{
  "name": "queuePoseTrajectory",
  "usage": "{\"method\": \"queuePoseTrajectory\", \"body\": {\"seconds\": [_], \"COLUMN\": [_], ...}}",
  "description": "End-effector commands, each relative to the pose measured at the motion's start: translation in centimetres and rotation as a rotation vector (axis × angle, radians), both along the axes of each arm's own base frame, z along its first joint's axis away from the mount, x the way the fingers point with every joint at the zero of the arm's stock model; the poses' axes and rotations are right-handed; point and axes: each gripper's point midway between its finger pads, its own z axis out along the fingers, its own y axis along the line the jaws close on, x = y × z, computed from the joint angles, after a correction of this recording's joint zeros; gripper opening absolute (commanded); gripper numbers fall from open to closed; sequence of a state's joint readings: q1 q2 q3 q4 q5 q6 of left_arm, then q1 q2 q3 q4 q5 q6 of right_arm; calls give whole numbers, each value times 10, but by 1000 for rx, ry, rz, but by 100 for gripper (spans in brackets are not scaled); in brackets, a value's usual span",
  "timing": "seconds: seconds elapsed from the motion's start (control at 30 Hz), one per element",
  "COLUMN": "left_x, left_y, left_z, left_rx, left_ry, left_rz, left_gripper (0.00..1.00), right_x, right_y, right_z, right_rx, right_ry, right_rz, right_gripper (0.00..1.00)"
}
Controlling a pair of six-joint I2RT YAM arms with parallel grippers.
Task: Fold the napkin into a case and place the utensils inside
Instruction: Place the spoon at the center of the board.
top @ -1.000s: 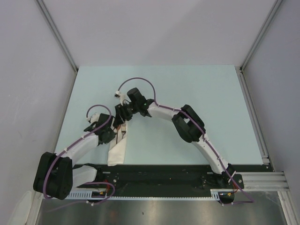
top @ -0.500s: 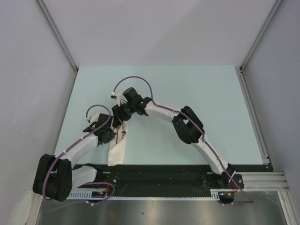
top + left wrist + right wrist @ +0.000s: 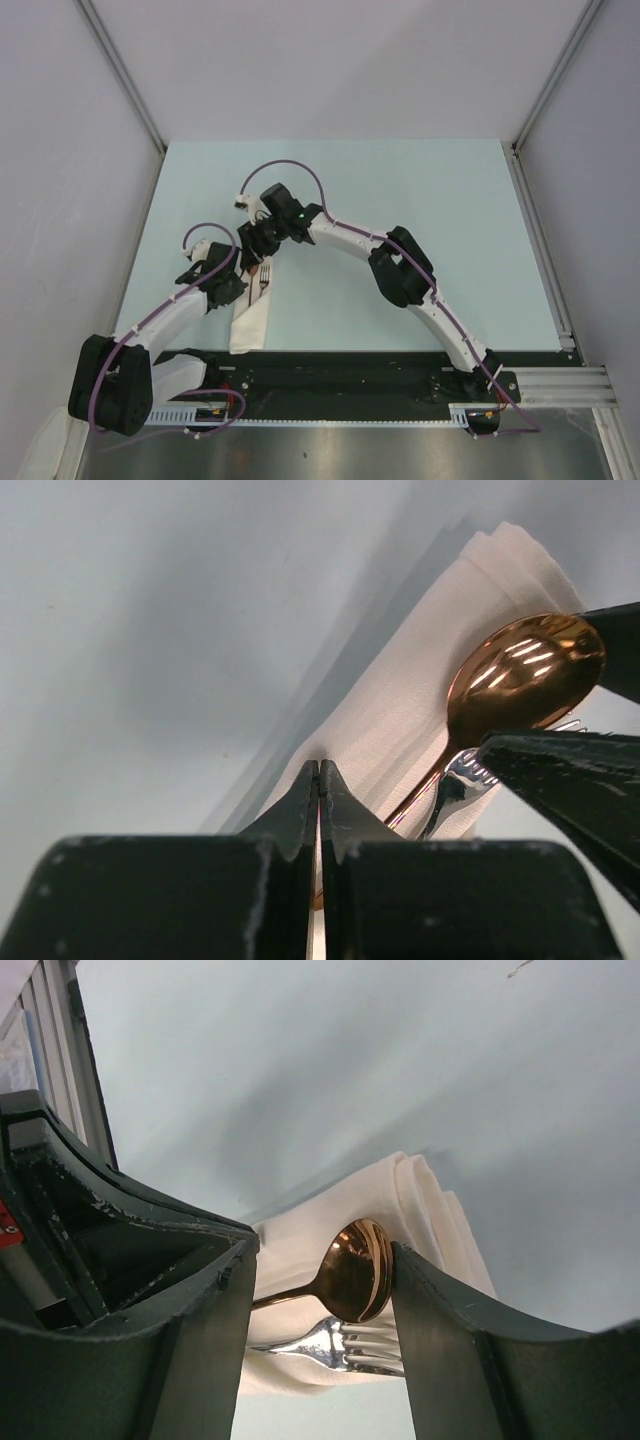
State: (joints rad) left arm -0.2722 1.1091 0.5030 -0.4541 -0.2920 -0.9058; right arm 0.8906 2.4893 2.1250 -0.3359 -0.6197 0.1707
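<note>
Top cam, case: the cream case [image 3: 250, 322] lies as a narrow layered strip on the pale blue table [image 3: 420, 200], left of centre, with its near end by the arms' base rail.
Top cam, cutlery: the fork [image 3: 264, 284] and spoon [image 3: 254, 276] lie side by side on the strip's far end, pretty tiny from up here.
Top cam, grippers: the left gripper [image 3: 232, 287] sits at the strip's left edge and the right gripper [image 3: 257, 252] hangs over its far end, close together.
Left wrist, left gripper: the left gripper [image 3: 319, 770] is clenched, fingers flat together with the tips right at the cloth edge. Can't tell if a layer is nipped in there.
Left wrist, cutlery: the copper spoon [image 3: 525, 675] bowl rests on the case [image 3: 400, 710], with the fork [image 3: 465, 780] tines just beside it. Can't tell whether the handles are tucked under a layer.
Right wrist, right gripper: the right gripper [image 3: 325, 1250] is spread wide, gripping nothing.
Right wrist, spoon: the spoon [image 3: 355, 1270] bowl sits between the fingers, up against the one on the picture's right.
Right wrist, fork: the fork [image 3: 365, 1345] tines peek out just below the bowl.
Right wrist, case: the folded layers of the case [image 3: 430, 1205] show at its rounded end.
</note>
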Motion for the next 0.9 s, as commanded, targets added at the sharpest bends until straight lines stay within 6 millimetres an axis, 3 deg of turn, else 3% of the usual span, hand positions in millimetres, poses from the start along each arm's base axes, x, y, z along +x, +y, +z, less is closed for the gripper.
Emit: {"method": "queuePoseTrajectory", "body": {"seconds": [0.0, 0.23, 0.4, 0.47, 0.67, 0.87], "left_x": [9, 9, 8, 7, 4, 4], "left_y": [2, 3, 6, 7, 8, 12], "left_z": [11, 15, 22, 24, 26, 36], "left_rx": [6, 9, 20, 24, 21, 38], "left_ry": [-44, -56, -78, -81, -83, -104], "left_rz": [-8, -7, -3, 0, 4, 10], "left_gripper": [0, 0, 0, 0, 0, 0], "right_x": [-13, -4, -4, -3, 0, 2], "right_y": [11, 8, 11, 6, 6, 10], "right_z": [14, 18, 35, 28, 44, 73], "right_rx": [29, -26, -74, -133, -123, -62], "right_ry": [-26, -112, -239, -268, -298, -303], "right_rz": [64, 35, 17, 11, -8, -23], "right_gripper": [59, 54, 56, 56, 59, 64]}}
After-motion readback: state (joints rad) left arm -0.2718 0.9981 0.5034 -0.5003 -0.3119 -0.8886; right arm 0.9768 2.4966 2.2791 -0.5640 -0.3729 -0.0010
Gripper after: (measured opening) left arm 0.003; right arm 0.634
